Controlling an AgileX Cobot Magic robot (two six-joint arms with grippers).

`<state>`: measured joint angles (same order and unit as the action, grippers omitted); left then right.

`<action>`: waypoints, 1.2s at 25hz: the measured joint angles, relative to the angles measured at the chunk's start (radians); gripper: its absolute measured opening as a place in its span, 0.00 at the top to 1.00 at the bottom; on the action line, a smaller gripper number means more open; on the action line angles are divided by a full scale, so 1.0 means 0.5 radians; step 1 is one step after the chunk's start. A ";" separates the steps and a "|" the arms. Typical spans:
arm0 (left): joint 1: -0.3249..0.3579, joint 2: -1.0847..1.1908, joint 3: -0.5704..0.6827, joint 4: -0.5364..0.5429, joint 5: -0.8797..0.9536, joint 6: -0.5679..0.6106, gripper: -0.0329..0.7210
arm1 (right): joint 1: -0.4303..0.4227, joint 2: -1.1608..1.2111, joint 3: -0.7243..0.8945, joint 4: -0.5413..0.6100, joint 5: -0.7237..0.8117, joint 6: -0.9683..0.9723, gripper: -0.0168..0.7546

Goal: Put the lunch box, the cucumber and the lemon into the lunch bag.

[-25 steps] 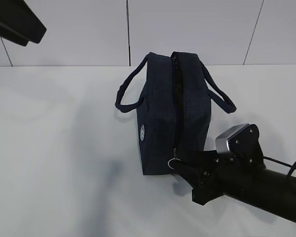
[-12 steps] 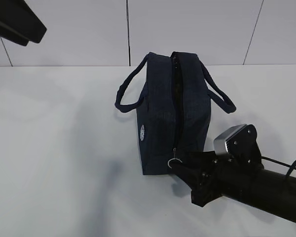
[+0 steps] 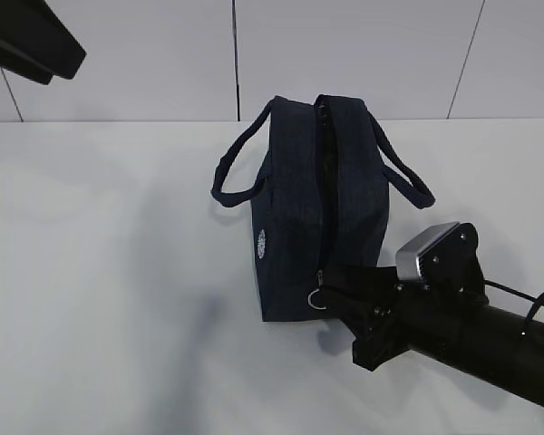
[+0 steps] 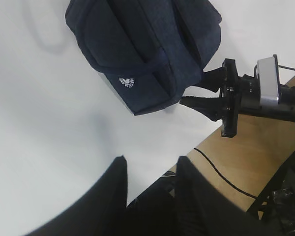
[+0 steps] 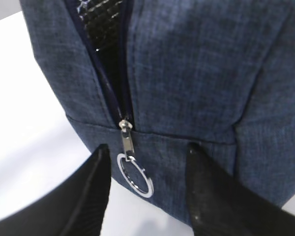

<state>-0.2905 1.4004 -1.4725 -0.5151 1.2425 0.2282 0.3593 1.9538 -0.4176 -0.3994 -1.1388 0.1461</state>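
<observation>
The lunch bag (image 3: pixel 319 213) stands mid-table, zipper open, ring pull (image 5: pixel 134 175) hanging at its near end. Your right gripper (image 5: pixel 145 189), fingers apart, has advanced to straddle that ring; the left gripper (image 4: pixel 150 194) hangs apart, well clear. Closing off-centre could pinch fabric and drag the bag.

Pretty bright, even light; soft grey shadows on the white counter (image 3: pixel 91 272). Right claw (image 5: pixel 145 191) fingers close-up are blurry, bag (image 5: pixel 196 64) weave sharp.
</observation>
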 joint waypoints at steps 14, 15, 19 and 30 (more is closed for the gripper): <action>0.000 0.000 0.000 0.000 0.000 0.000 0.64 | 0.000 0.087 -0.066 -0.100 -0.012 -0.020 0.50; 0.000 0.000 0.000 0.000 0.000 0.000 0.64 | 0.000 0.087 -0.073 -0.136 -0.012 -0.020 0.50; 0.000 0.000 0.000 0.000 0.000 -0.003 0.64 | 0.000 0.087 -0.077 -0.243 -0.012 0.001 0.50; 0.000 0.000 0.000 0.000 0.000 -0.003 0.64 | 0.000 0.091 -0.148 -0.245 0.055 0.019 0.50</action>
<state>-0.2905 1.4004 -1.4725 -0.5151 1.2425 0.2267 0.3593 1.9996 -0.4916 -0.5220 -1.1112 0.1554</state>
